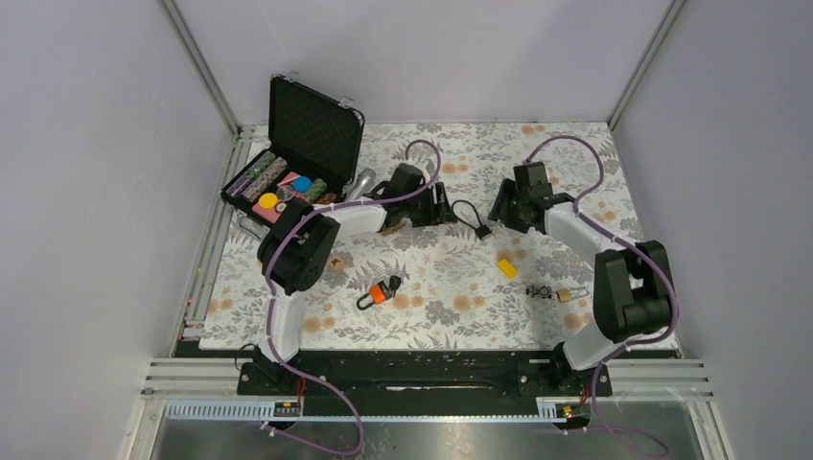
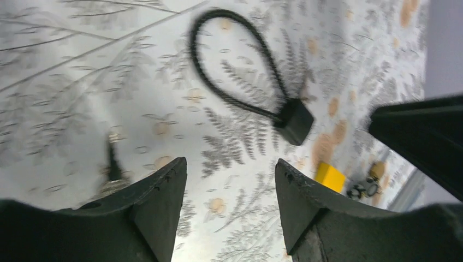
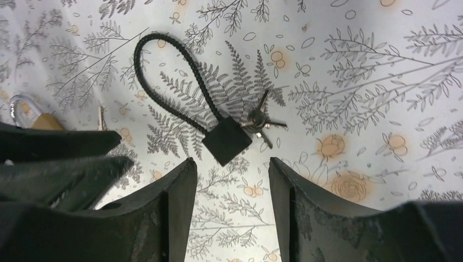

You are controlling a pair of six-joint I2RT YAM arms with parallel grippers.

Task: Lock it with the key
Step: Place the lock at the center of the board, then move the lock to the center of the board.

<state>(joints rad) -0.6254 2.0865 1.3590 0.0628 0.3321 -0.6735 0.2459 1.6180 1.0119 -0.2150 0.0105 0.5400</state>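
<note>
A black cable lock lies flat on the flowered cloth between my two grippers, its square body (image 3: 226,140) below a long cord loop (image 3: 164,76). A small bunch of silver keys (image 3: 261,121) sticks out of the body's right side. My right gripper (image 3: 232,160) hovers just short of the body, open, nothing between its fingers. My left gripper (image 2: 230,161) is open too and empty, with the lock body (image 2: 295,121) ahead and to its right. From above, the lock (image 1: 475,220) sits between the left gripper (image 1: 446,206) and the right gripper (image 1: 500,206).
An open black case (image 1: 288,177) of coloured chips stands at the back left. An orange and black padlock (image 1: 379,292), a yellow block (image 1: 506,267) and a brass padlock (image 1: 568,293) with keys lie nearer the arm bases. Another brass padlock (image 3: 33,117) lies beside the left gripper.
</note>
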